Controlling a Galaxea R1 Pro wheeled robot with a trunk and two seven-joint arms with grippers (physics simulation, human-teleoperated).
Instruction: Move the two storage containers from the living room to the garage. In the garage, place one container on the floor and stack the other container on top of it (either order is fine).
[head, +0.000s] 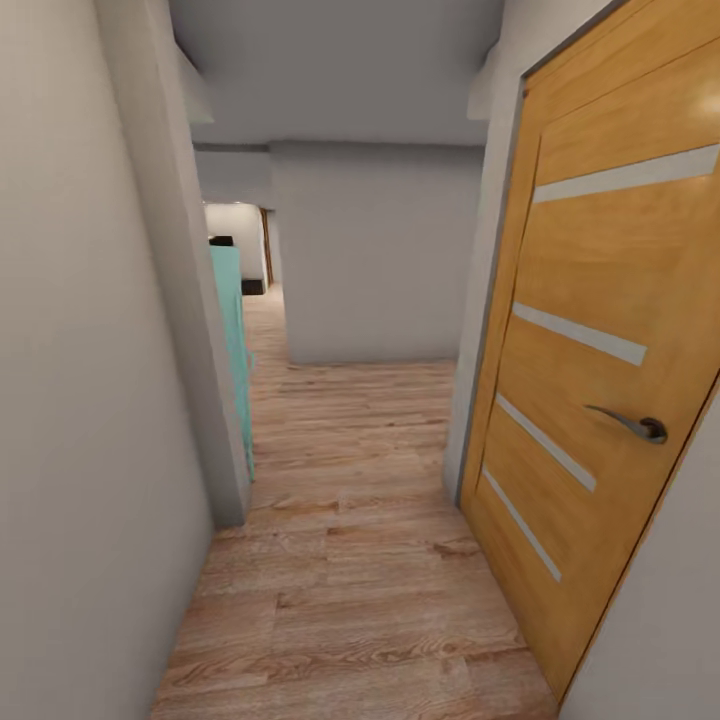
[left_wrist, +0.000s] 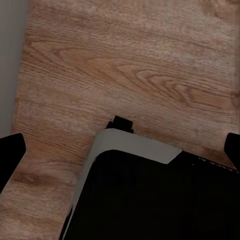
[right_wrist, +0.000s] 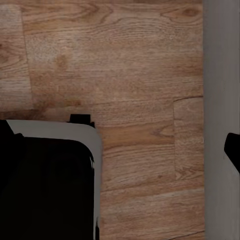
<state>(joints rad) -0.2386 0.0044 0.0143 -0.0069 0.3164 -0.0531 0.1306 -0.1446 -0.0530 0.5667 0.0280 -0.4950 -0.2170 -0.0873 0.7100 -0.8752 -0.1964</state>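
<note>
Head view: hallway, wood-plank floor (head: 350, 560); wooden door (head: 600, 400) at right. Left gripper (left_wrist: 120, 150), right gripper (right_wrist: 120, 145) spread, empty. Containers unseen. Step judged: transit; next, drive on toward containers

We see a grained, matt wood-plank floor (head: 350, 560), a smooth, slightly glossy wooden door (head: 610, 330) with a shiny metal handle (head: 630, 425), and smooth matt walls (head: 375, 250).

One light wooden door (head: 600, 340) here, carrying four pale glass slits (head: 580, 334) and one curved metal handle (head: 630, 424). One turquoise panel (head: 232, 340) stands beside one wood-plank floor (head: 350, 560).
</note>
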